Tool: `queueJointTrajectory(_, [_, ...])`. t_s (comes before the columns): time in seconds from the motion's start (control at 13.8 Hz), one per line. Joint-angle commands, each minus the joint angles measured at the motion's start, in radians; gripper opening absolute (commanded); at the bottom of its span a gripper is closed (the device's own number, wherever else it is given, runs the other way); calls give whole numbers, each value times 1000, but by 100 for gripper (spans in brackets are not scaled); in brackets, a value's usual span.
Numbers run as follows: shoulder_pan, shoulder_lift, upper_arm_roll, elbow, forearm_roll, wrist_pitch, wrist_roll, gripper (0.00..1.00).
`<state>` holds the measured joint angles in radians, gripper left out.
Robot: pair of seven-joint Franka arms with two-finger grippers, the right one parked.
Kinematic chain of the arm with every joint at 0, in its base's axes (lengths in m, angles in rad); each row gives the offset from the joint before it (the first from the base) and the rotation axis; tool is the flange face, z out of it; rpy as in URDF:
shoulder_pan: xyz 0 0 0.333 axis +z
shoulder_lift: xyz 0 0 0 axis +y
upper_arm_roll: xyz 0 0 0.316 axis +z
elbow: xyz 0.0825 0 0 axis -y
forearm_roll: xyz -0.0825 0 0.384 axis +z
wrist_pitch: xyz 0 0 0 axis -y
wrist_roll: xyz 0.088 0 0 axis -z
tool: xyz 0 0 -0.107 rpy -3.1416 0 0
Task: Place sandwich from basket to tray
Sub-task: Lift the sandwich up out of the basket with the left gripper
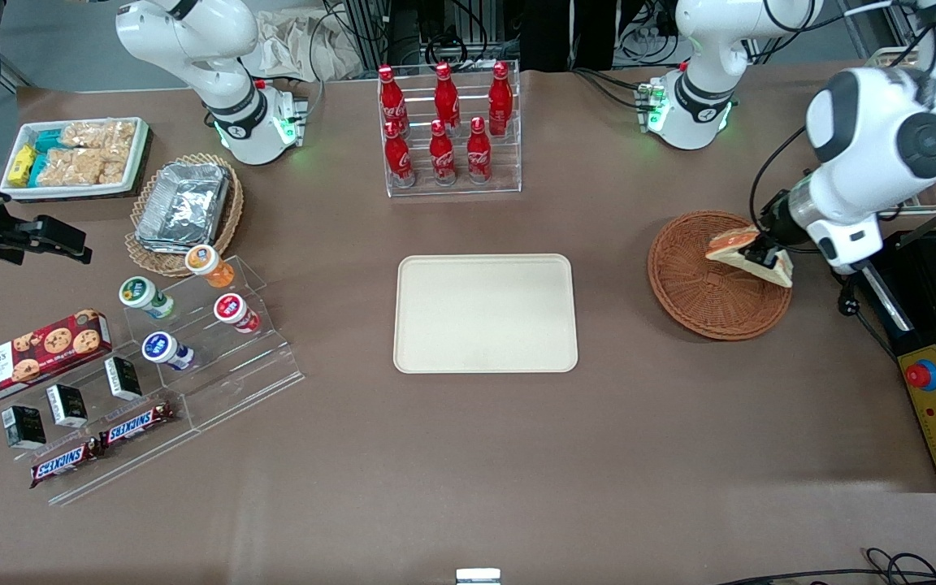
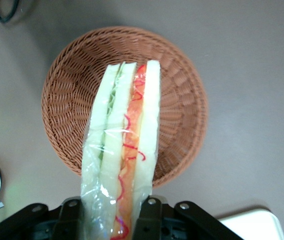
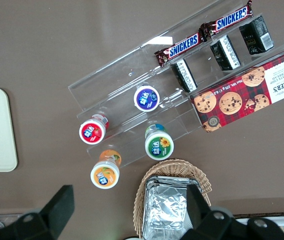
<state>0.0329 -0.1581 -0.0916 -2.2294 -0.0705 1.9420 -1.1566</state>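
Left arm's gripper (image 1: 767, 258) hangs over the reddish wicker basket (image 1: 699, 292), fingers clamped on a plastic-wrapped sandwich (image 1: 740, 248), raised clear of the weave, cut edge w/ green and orange-red filling showing in the wrist view. Lift looks meant to clear the rim before the carry to the bare cream tray (image 1: 486, 313) mid-table, toward the parked arm. Legible elsewhere: Coca-Cola script on red bottles (image 1: 444, 122) in an acrylic rack; "WALKER'S" on a cookie box (image 1: 33, 356); "SNICKERS" on two bars (image 1: 102, 443).
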Motion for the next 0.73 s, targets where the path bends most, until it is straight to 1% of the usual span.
queueJointTrajectory(0.0, [-5,0,-22,68,15,-58,79,33])
queueJointTrajectory(0.36, [-4,0,-125,99,5,-58,341,35])
queueJointTrajectory(0.51, [-4,6,-184,102,-6,-58,443,36])
queueJointTrajectory(0.65, [-5,23,-264,111,-5,-40,463,37])
